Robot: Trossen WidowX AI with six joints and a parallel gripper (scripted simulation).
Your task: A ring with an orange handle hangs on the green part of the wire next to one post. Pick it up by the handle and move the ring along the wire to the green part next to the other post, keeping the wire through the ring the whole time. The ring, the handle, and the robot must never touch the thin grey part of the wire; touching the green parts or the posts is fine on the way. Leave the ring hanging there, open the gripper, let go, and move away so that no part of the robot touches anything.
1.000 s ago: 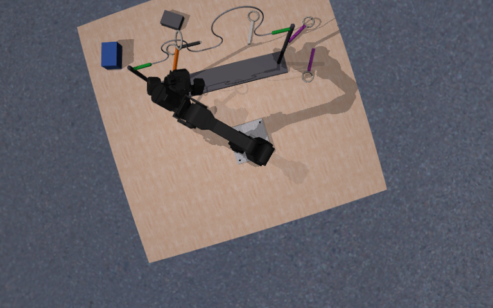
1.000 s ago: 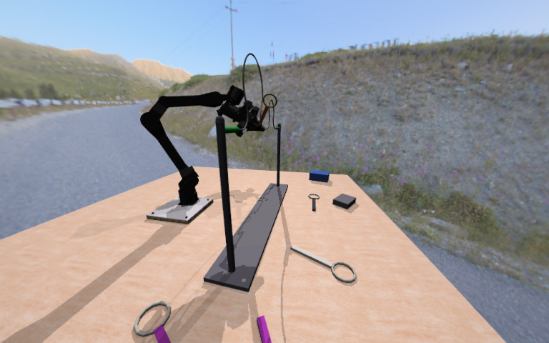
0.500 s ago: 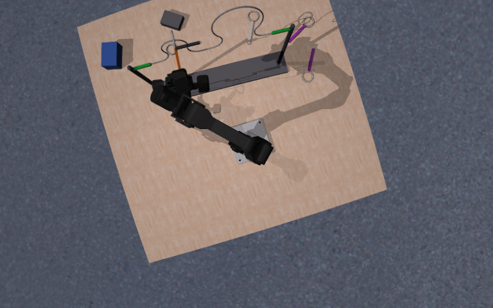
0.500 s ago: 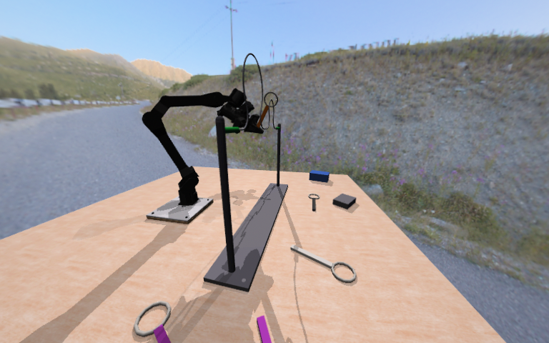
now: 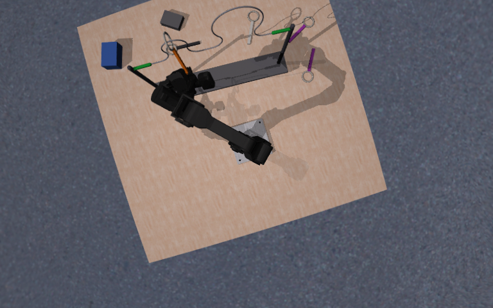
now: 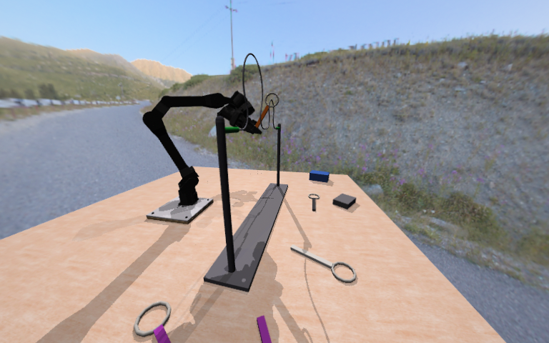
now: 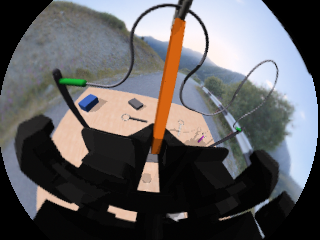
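The orange handle (image 5: 180,61) (image 6: 262,117) (image 7: 169,85) is held at its lower end by my gripper (image 5: 187,72) (image 6: 257,128) (image 7: 156,127), which is shut on it. The handle slants up to its ring (image 5: 165,32) (image 6: 278,99), which is around the top of the smaller arch of the grey wire (image 5: 212,27) (image 6: 243,72) (image 7: 132,45). Whether ring and wire touch is too small to tell. One green part (image 5: 142,67) (image 6: 277,127) (image 7: 73,82) is beside the left post (image 5: 143,77) (image 6: 278,155); the other green part (image 5: 280,31) (image 6: 231,129) (image 7: 238,129) is beside the right post (image 5: 285,45) (image 6: 225,194).
The wire's tall arch (image 6: 262,81) rises near the gripper in the exterior view. A dark base bar (image 5: 247,74) joins the posts. A blue block (image 5: 110,54), a grey block (image 5: 172,20), a white-handled ring (image 5: 250,32) and purple-handled rings lie on the table.
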